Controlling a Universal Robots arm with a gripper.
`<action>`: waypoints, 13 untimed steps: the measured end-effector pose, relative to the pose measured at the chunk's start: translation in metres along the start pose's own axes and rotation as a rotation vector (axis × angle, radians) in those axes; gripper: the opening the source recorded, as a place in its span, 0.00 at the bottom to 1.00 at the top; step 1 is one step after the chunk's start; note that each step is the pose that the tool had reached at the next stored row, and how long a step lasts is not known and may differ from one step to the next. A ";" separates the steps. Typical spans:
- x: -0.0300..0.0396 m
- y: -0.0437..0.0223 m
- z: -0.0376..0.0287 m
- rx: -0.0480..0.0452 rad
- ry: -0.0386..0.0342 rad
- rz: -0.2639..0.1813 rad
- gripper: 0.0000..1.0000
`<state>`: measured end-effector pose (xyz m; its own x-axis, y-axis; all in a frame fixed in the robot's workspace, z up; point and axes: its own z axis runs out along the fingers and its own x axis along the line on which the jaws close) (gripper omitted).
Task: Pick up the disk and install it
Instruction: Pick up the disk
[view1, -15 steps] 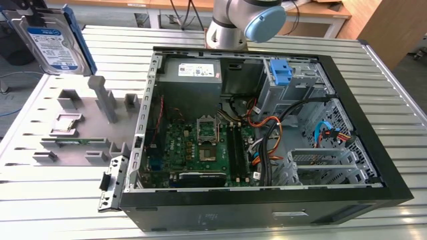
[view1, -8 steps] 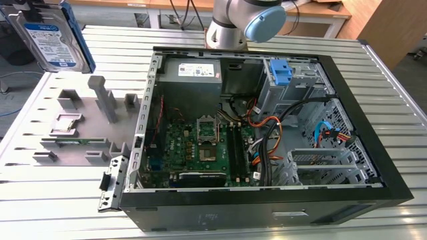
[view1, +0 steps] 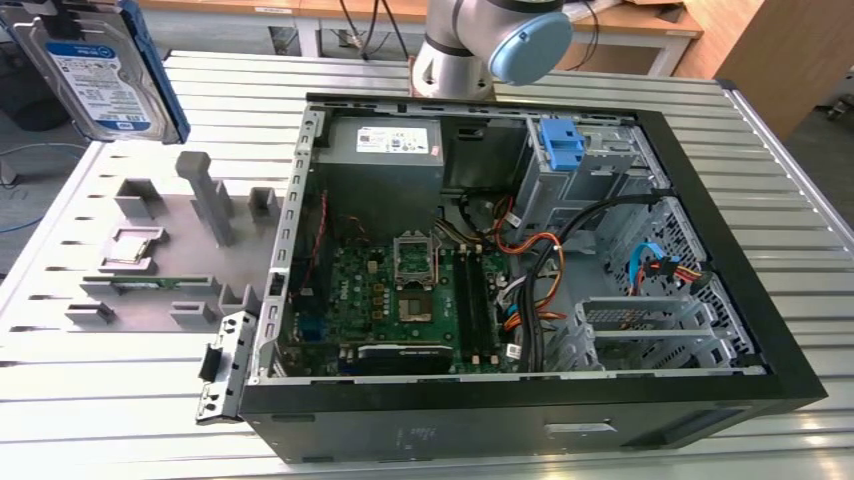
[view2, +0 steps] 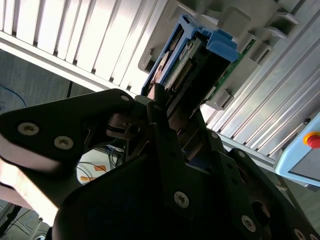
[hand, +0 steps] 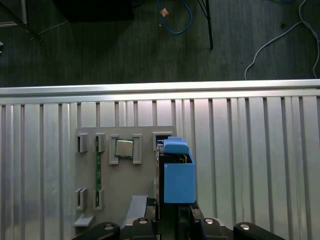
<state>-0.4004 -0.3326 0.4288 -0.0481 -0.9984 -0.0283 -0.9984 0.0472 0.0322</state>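
The disk (view1: 100, 70), a silver drive with a white-and-blue label in a blue rail bracket, hangs in the air at the exterior view's upper left, above the grey fixture plate (view1: 160, 250). In both wrist views my gripper (view2: 172, 107) is shut on it. Its black fingers (view2: 160, 125) clamp the two flat faces, and the disk (view2: 185, 65) sticks out beyond them. In the first wrist view the disk (hand: 177, 170) shows edge-on with the blue bracket towards the camera, rising from the gripper (hand: 172, 220) over the fixture plate (hand: 120, 185).
An open computer case (view1: 787, 370) lies on the slatted metal table (view1: 94, 400), with a motherboard, cables and a drive cage with a blue latch (view1: 563, 145). The fixture plate carries a processor chip (hand: 124, 148) and a memory stick (hand: 98, 170). The arm's base (view1: 467, 50) stands behind the case.
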 end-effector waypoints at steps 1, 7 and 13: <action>0.0000 0.0000 -0.0001 -0.0001 0.0001 0.000 0.35; -0.0001 0.0001 -0.0029 -0.0001 0.0001 0.000 0.35; -0.0002 0.0002 -0.0071 0.0000 0.0000 0.000 0.35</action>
<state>-0.4004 -0.3327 0.4359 -0.0481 -0.9984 -0.0282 -0.9984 0.0471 0.0321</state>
